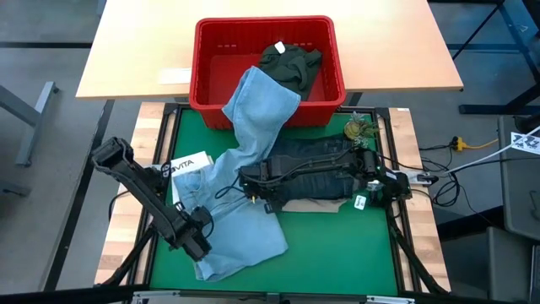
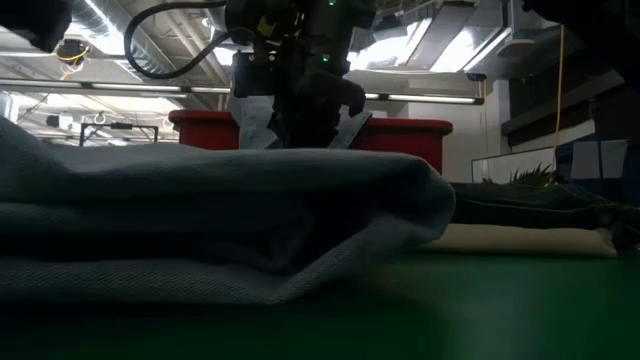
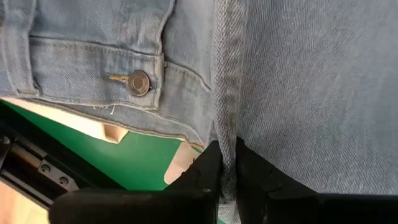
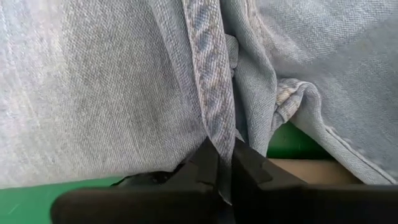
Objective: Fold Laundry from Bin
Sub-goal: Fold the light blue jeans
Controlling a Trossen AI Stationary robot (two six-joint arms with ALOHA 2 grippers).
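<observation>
The light blue jeans [image 1: 245,169] stretch from inside the red bin [image 1: 211,93] over its near rim and down across the green mat, ending in a folded heap [image 2: 200,230] near the front edge. A dark olive piece [image 1: 291,61] lies in the bin. My left gripper [image 1: 198,232] is shut on the jeans at the near left, by the buttoned waistband [image 3: 138,82]. My right gripper [image 1: 246,184] reaches in from the right and is shut on the jeans at mid-mat. Dark navy jeans [image 1: 325,165] lie on a beige piece [image 1: 316,205] under the right arm. My left gripper [image 3: 227,171] pinches a stitched seam [image 3: 225,134] of the light blue jeans between its two fingers, close to the waistband. The fingers come from above, pointing down, along the seam. The denim around it is lifted off the mat. My right gripper [image 4: 222,158] pinches a thick double-stitched seam [image 4: 214,118] of the light blue jeans between its two fingers. It comes steeply from above, its fingers in line with the seam. The denim beside the fingers is gathered into folds [image 4: 289,93], with mat showing beneath.
A white card [image 1: 187,165] lies on the mat's left side, partly under the jeans. A small green-yellow object [image 1: 359,128] sits at the mat's far right corner. The bin stands on a wooden table [image 1: 135,51] beyond the mat. Bare mat [image 1: 337,253] shows at the near right.
</observation>
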